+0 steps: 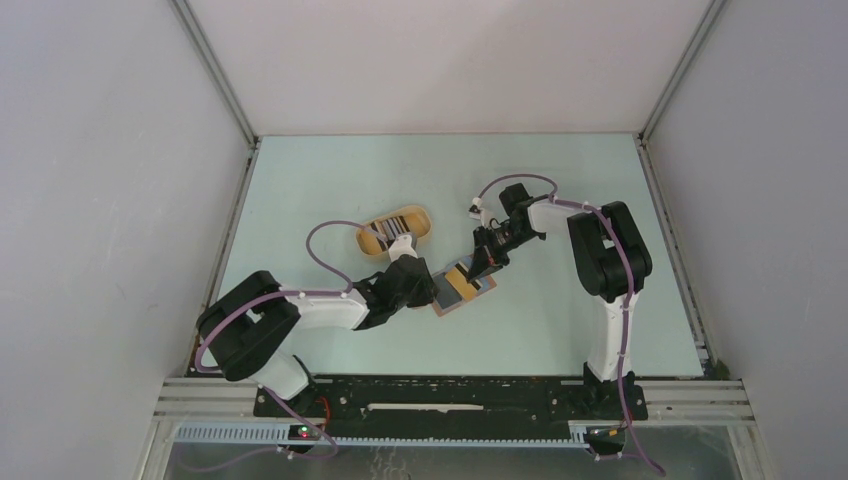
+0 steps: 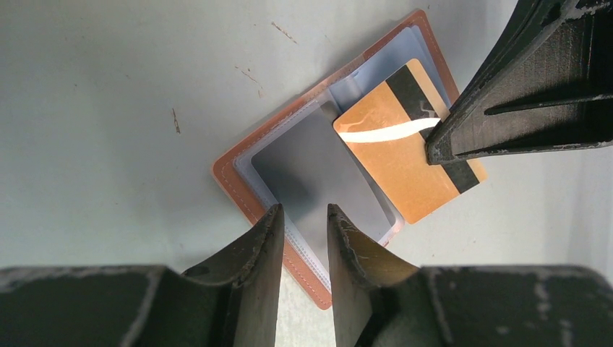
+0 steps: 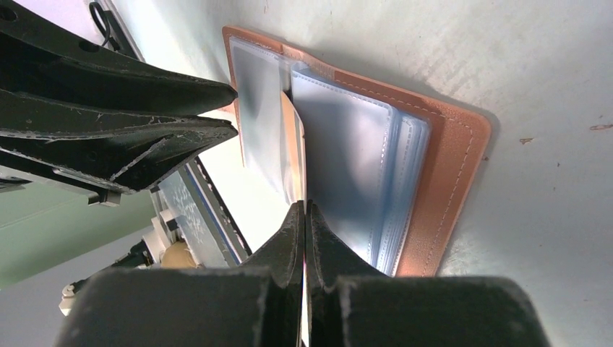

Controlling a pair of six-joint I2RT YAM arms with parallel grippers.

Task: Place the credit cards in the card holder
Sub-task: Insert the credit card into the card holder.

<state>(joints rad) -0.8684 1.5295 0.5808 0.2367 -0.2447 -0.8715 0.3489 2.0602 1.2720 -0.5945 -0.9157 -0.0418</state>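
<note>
Arms converge near the middle of the table (image 1: 560,180), where the card holder (image 2: 228,173) lies open, its clear sleeves facing up. We see the left arm (image 1: 320,310) stretched low from its base at the near left corner. Its forearm runs rightward and a little away from the bases, and the wrist is bent down so that the left gripper (image 2: 305,215) points at the holder's near-left edge. Its jaws stand partly apart with a narrow gap between them, the tips over the holder's border and a grey sleeve. We cannot tell whether they press on the holder, and we see nothing clasped between them. The right arm (image 1: 608,255) rises upright from its base, folds at the elbow and reaches leftward and down, so the right gripper (image 3: 305,211) sits at the holder's far-right side. Those jaws are closed tight on the gold card (image 2: 397,170), pinched at the end with the black stripe. The card reaches across the right half of the holder, one corner overhanging its edge and the opposite end at the mouth of a sleeve. We cannot say whether it is inside. Just beyond the left gripper sits the oval tan tray (image 1: 366,243) with more cards (image 1: 392,228) in it.
</note>
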